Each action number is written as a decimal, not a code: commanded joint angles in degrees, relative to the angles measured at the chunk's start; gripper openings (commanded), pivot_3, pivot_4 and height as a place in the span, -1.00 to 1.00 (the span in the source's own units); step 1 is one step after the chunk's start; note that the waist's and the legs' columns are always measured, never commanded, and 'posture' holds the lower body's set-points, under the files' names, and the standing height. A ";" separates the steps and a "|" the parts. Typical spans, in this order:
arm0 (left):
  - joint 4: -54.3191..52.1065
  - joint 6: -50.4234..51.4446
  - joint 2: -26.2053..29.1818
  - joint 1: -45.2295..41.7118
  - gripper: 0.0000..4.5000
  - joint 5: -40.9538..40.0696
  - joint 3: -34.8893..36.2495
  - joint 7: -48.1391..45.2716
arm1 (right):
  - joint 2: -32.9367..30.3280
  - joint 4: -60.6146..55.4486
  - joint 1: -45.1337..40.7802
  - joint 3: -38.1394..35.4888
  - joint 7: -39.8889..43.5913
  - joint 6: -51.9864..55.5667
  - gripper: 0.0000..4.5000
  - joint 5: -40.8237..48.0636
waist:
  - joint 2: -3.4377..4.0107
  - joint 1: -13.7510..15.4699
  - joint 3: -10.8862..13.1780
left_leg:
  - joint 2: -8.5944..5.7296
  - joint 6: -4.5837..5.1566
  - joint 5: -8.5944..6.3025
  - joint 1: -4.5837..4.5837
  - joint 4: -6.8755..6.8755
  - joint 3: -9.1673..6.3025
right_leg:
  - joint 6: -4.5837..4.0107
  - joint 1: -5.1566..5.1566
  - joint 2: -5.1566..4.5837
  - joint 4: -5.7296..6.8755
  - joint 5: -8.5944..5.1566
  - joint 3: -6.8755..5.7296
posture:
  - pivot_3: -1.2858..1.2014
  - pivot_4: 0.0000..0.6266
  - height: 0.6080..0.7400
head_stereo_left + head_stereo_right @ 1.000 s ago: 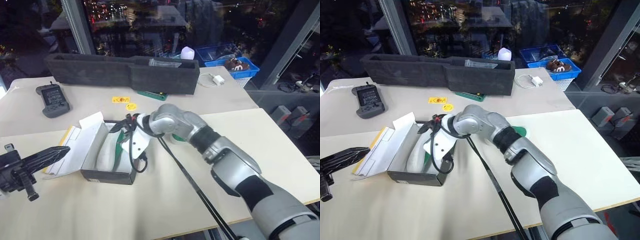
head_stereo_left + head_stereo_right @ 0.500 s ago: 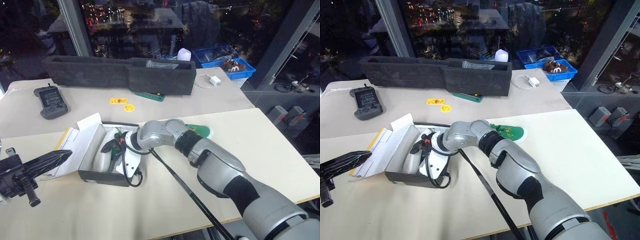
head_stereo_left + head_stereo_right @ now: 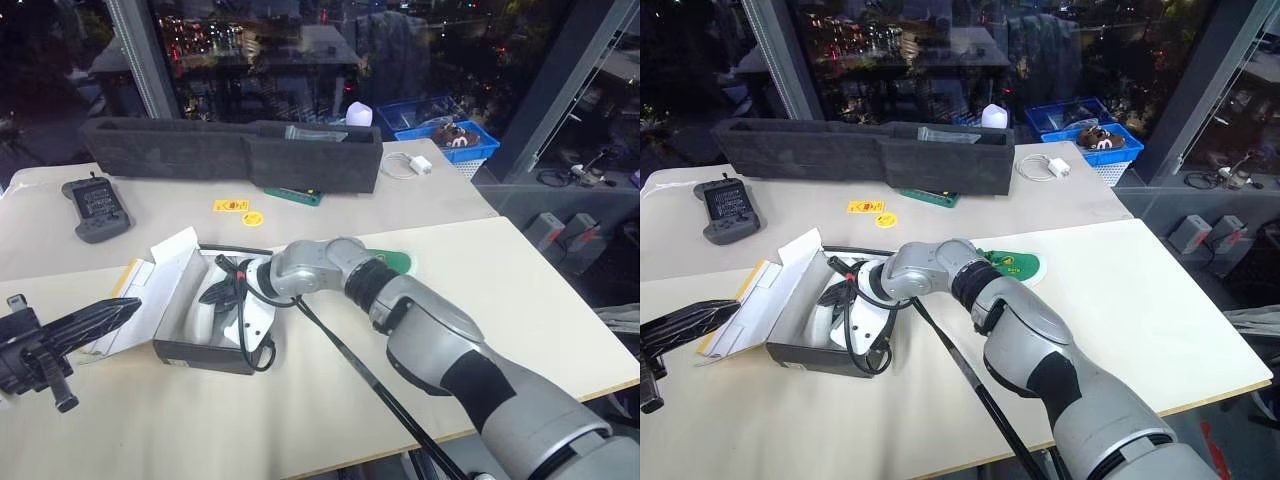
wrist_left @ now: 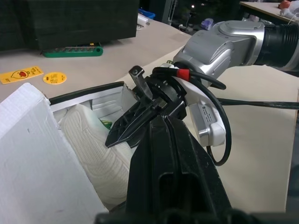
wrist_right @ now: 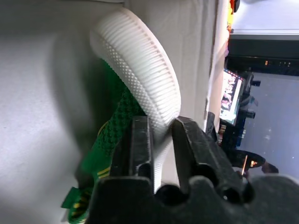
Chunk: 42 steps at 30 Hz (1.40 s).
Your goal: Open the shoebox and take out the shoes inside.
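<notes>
One shoe in box (image 5: pixel 140 70): white sole clamped by right gripper (image 5: pixel 161 135)
shoebox (image 3: pixel 205 352): lid flipped open
other shoe (image 3: pixel 388 262): on table
left gripper (image 3: pixel 120 310): closed, empty, beside lid

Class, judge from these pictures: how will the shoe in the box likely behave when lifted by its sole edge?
The shoe probably hangs tilted, since the right gripper pinches only its ribbed white sole rim. It looks small, so likely light. The knit green upper may flex.

Right gripper (image 3: pixel 222 291), above the open shoebox (image 3: pixel 205 352) 1 second ago, has descended into it; its fingers (image 5: pixel 140 140), then apart, have closed on the shoe's white sole (image 5: pixel 147 79).
</notes>
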 commanded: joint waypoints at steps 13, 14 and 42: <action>0.84 -1.81 -0.38 -1.03 -1.00 2.51 -1.16 -2.27 | -10.21 -10.90 4.06 -10.08 2.43 -4.69 -0.91 12.55 | -0.09 0.31 -0.02 | -0.01 0.00 0.01 -0.49 0.05 0.00 | 0.03 -0.24 -0.01 -0.10 0.00 -0.01 | 0.03 -0.52 0.97; 0.97 -1.84 -0.38 -1.15 -1.00 2.62 -1.49 -2.49 | -11.10 -12.45 4.71 -11.01 3.63 -4.85 -0.91 14.47 | -0.12 0.25 -0.04 | -0.01 0.00 0.00 -0.50 0.05 0.01 | 0.04 -0.24 -0.01 -0.10 -0.01 -0.01 | 0.03 -0.52 0.97; 3.45 -3.09 -0.15 -3.83 -1.00 6.53 -6.65 -5.43 | -21.89 -51.99 17.98 -37.19 36.17 51.96 -0.91 64.42 | -0.09 1.67 0.04 | 0.05 0.00 0.00 -0.50 -0.02 0.05 | 0.07 -0.28 0.03 -0.08 -0.05 -0.03 | 0.03 -0.52 0.97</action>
